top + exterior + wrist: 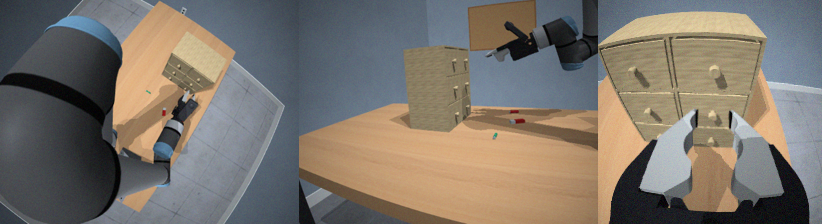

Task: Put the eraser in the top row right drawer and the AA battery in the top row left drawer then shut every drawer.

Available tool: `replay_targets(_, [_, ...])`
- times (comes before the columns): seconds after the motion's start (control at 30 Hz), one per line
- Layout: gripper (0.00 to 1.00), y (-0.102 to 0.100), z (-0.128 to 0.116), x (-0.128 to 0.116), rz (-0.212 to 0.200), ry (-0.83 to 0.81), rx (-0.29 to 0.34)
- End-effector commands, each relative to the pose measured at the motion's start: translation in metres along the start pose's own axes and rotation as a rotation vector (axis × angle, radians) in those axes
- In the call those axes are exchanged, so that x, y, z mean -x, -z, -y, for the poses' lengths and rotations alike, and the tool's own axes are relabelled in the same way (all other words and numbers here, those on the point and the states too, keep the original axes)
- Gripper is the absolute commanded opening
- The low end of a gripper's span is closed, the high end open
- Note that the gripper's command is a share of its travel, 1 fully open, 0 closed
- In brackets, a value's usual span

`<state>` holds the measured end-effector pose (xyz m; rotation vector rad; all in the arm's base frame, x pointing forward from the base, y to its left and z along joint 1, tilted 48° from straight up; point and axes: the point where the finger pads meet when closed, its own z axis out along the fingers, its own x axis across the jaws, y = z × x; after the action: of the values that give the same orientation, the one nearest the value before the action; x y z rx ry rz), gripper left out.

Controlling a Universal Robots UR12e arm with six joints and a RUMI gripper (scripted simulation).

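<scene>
The wooden chest [194, 62] stands upright on the table with all drawers shut, also in the side view [437, 87] and the wrist view [683, 75]. Its top-row knobs are the left [637, 75] and the right [715, 72]. My gripper [493, 54] hovers in front of the chest at top-row height, apart from it. Its fingers are drawn close with a narrow gap and nothing between them. The green AA battery [494, 135] lies on the table, also seen from above [148, 91]. A red block with a grey end [517, 121], seen from above too [164, 111], looks like the eraser.
A second small red object [514, 111] lies farther back on the table; I cannot tell which red one is the eraser. The table's right edge runs close behind my arm [168, 137]. A brown board [501, 25] hangs on the wall.
</scene>
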<state>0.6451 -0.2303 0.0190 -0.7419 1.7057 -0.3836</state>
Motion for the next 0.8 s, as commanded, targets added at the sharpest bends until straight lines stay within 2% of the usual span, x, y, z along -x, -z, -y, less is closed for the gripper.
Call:
replay_targets(0.0, [0.2,0.0001,0.0005,-0.0002,0.0,0.0,-0.001])
replay_targets(0.77, [0.2,-0.0075,0.0009,-0.0002,0.0,0.0,-0.001])
